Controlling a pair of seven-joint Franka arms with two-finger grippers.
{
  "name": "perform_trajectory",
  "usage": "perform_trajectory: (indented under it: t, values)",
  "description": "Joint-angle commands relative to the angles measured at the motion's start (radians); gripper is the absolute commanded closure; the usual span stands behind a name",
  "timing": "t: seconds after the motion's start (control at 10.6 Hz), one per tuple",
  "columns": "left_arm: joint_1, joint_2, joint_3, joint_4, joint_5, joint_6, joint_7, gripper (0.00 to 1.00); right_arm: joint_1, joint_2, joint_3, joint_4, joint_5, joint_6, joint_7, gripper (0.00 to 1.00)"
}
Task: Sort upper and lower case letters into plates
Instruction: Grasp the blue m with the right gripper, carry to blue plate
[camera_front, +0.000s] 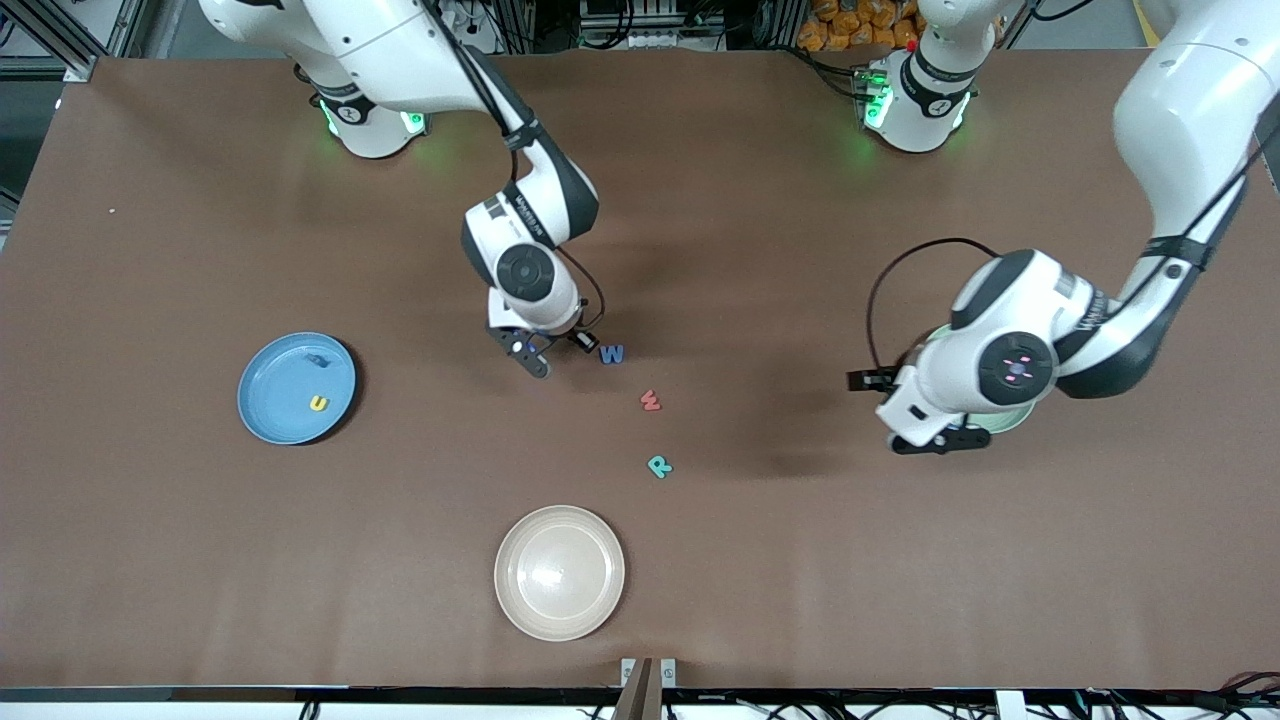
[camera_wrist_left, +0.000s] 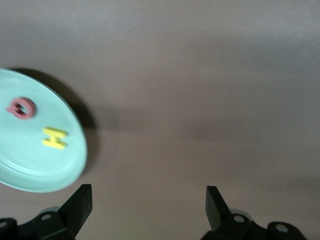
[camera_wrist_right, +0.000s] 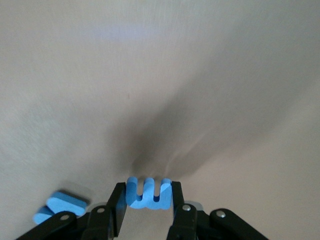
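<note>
- Two tools: right tool (camera_wrist_right: 146, 210) clamps a small blue foam letter (camera_wrist_right: 148, 193), over the worktop (camera_front: 800, 560) beside the dark blue W (camera_front: 611, 353).
- Left tool (camera_wrist_left: 149, 200) gapes empty over the mint green plate's (camera_wrist_left: 30, 165) rim.
- Bright blue plate (camera_front: 270, 375) sits toward the right arm's end from the W.

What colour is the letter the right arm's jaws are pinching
Light blue: the foam letter clamped in the right gripper shows best in the right wrist view.

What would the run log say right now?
right arm: jaws shut on blue letter | left arm: jaws open, over table by mint plate
</note>
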Motion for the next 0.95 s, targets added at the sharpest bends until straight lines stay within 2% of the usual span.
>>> perform_trajectory:
  t: [0.0,0.19,0.38,0.47,0.57,0.66,0.76,0.85]
  values:
    - [-0.015,-0.025,-0.011,0.005,-0.053,-0.009,-0.155,0.00,-0.100,-0.007,0.008,0.064,-0.007,-0.121,-0.111,0.72]
    - [-0.084,-0.022,-0.028,0.009,-0.058,0.005,-0.328,0.00,-0.221,-0.040,0.008,0.067,-0.011,-0.239,-0.289,0.72]
    - [-0.150,-0.011,-0.027,0.055,-0.081,0.014,-0.386,0.00,-0.379,-0.053,-0.017,0.079,-0.026,-0.341,-0.572,0.72]
    - [-0.176,-0.013,-0.021,0.069,-0.130,0.012,-0.404,0.00,-0.466,-0.051,-0.020,0.099,-0.041,-0.409,-0.717,0.72]
    - [-0.193,-0.011,-0.005,0.093,-0.141,0.006,-0.395,0.00,-0.546,-0.048,-0.021,0.110,-0.075,-0.438,-0.840,0.72]
    - [-0.189,-0.011,-0.002,0.100,-0.147,0.002,-0.327,0.00,-0.592,-0.045,-0.021,0.108,-0.113,-0.440,-0.937,0.72]
    - [-0.181,-0.011,0.004,0.098,-0.152,0.002,-0.165,0.00,-0.634,-0.042,-0.021,0.110,-0.156,-0.439,-1.002,0.72]
    - [-0.190,-0.010,0.009,0.098,-0.150,0.006,-0.137,0.00,-0.666,-0.036,-0.021,0.110,-0.170,-0.429,-1.060,0.72]
